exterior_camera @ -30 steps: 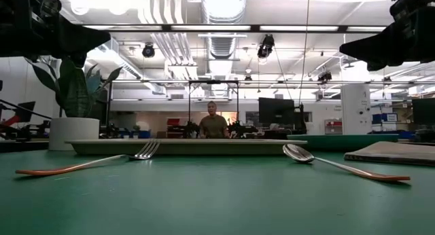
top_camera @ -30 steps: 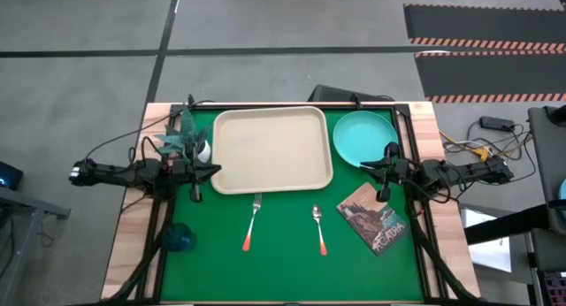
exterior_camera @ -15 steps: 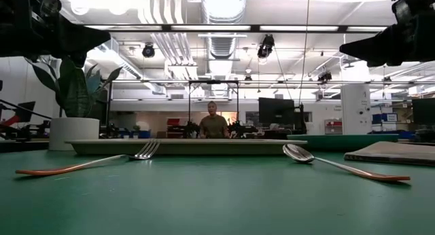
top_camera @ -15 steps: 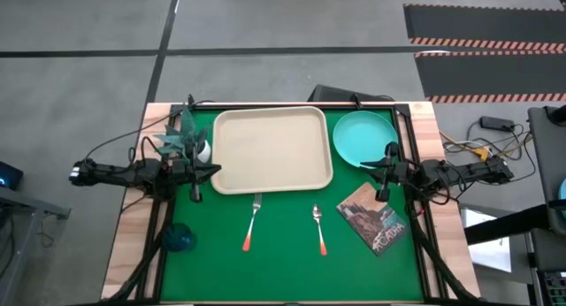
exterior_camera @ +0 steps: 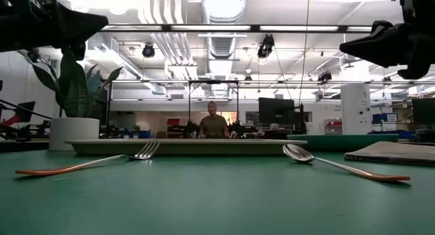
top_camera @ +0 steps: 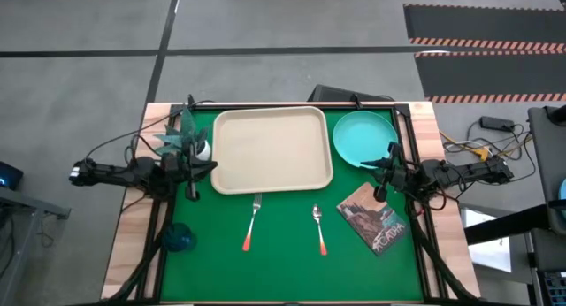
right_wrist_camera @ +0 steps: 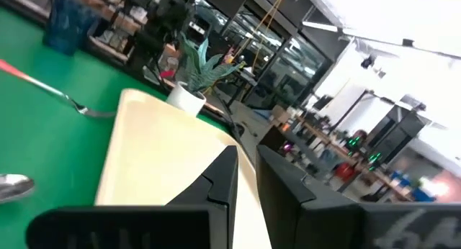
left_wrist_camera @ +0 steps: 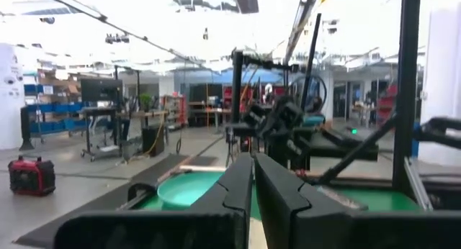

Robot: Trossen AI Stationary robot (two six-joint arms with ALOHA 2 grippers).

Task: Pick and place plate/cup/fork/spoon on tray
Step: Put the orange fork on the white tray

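Note:
The beige tray (top_camera: 274, 149) lies at the table's far middle, nothing on it. The turquoise plate (top_camera: 364, 136) lies flat on the table to the tray's right. The fork (top_camera: 253, 219) and spoon (top_camera: 318, 226) lie side by side on the green mat nearer than the tray, red handle ends toward the near edge. The dark-blue cup (top_camera: 179, 237) stands at the near left. My left gripper (top_camera: 215, 167) hovers shut at the tray's left edge. My right gripper (top_camera: 366, 165) hovers shut over the plate's near rim. Both hold nothing.
A white pot with a green plant (top_camera: 183, 138) stands by the tray's far left corner, close to my left gripper. A brown-covered book (top_camera: 373, 216) lies near right, below my right gripper. A person (exterior_camera: 214, 123) stands far off in the room behind the table.
In the low view my left gripper has risen a little and my right gripper has turned a little. Both stay shut. No object on the table has moved.

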